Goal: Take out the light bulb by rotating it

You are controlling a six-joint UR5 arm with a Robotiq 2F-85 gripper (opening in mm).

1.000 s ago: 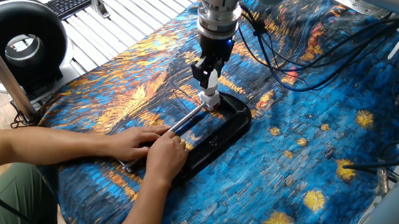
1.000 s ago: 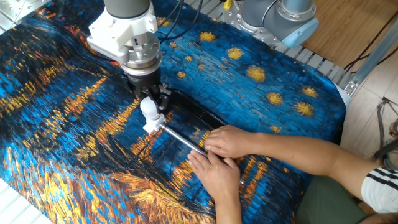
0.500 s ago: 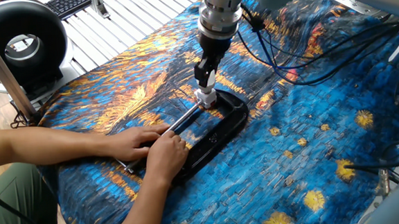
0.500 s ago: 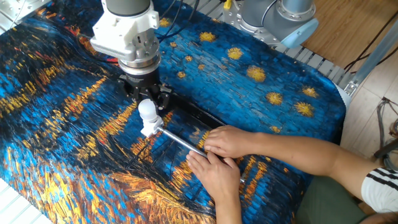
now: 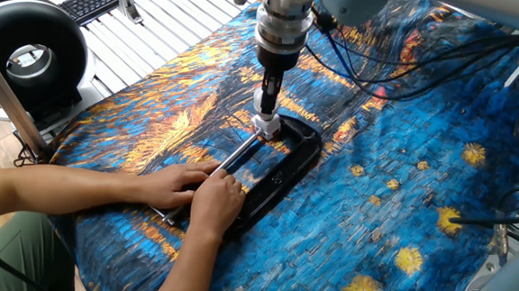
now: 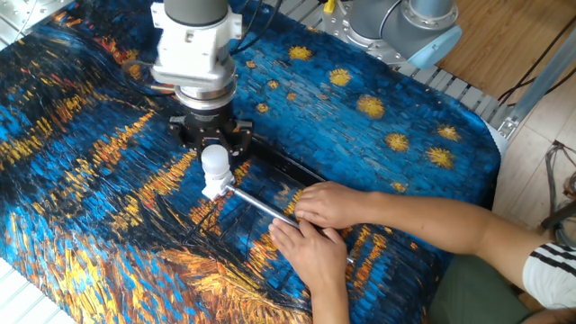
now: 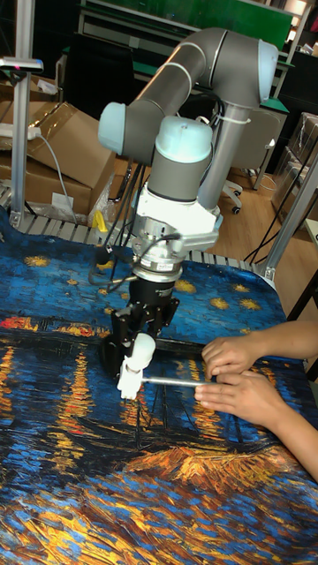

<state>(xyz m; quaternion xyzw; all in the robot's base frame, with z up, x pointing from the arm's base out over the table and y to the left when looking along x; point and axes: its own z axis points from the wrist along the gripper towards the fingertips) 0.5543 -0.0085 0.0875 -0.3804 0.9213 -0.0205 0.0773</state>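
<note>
The light bulb (image 6: 214,162), small and white with a round globe, stands upright in a short white socket (image 6: 216,188) held in a black C-clamp (image 5: 275,176). My gripper (image 6: 214,148) comes straight down on it, with its black fingers (image 6: 239,137) closed against the globe's sides. In one fixed view the gripper (image 5: 267,100) shows edge-on, and only a sliver of the bulb (image 5: 262,104) appears above the socket (image 5: 265,124). The tall fixed view has the bulb (image 7: 139,350) between the fingers and the socket (image 7: 129,382) below it.
A person's two hands (image 6: 319,216) press on the clamp and its metal screw rod (image 6: 263,203), close to the socket. Cables (image 5: 373,75) trail over the patterned cloth behind the arm. A black ring-shaped device (image 5: 24,56) sits at the far left, and a second arm's base (image 6: 405,22) stands at the edge.
My gripper has turned about its vertical axis while staying on the bulb, so its fingers now face a different way. The hands and clamp have not moved.
</note>
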